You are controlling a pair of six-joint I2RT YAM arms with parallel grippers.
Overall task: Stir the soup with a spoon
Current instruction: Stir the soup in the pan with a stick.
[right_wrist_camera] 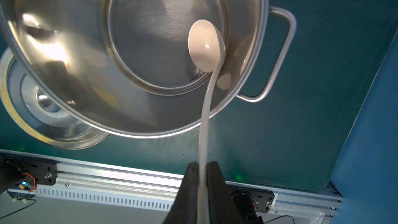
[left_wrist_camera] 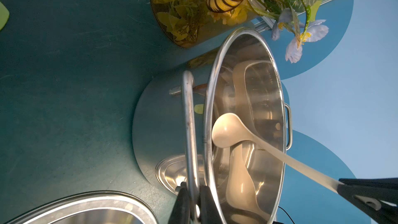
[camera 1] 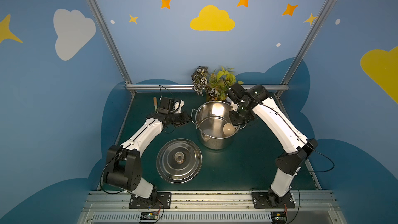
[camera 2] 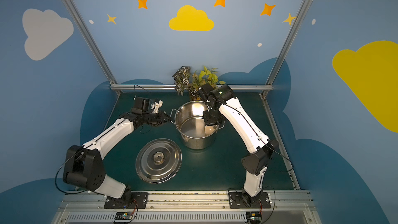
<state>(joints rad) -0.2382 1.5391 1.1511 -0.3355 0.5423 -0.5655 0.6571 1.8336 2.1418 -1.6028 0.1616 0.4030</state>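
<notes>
Top views: stockpot [camera 1: 217, 142] upright, interior bare steel, ladle [camera 1: 229, 128] bowl inside near the wall; lid [camera 1: 179, 160] flat just beside. Left wrist: left gripper [left_wrist_camera: 191, 191] clamped on loop handle [left_wrist_camera: 189, 126]. Right wrist: right gripper [right_wrist_camera: 202, 167] closed on ladle's shaft.

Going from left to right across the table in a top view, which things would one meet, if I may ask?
wooden-handled tool → lid → pot
</notes>
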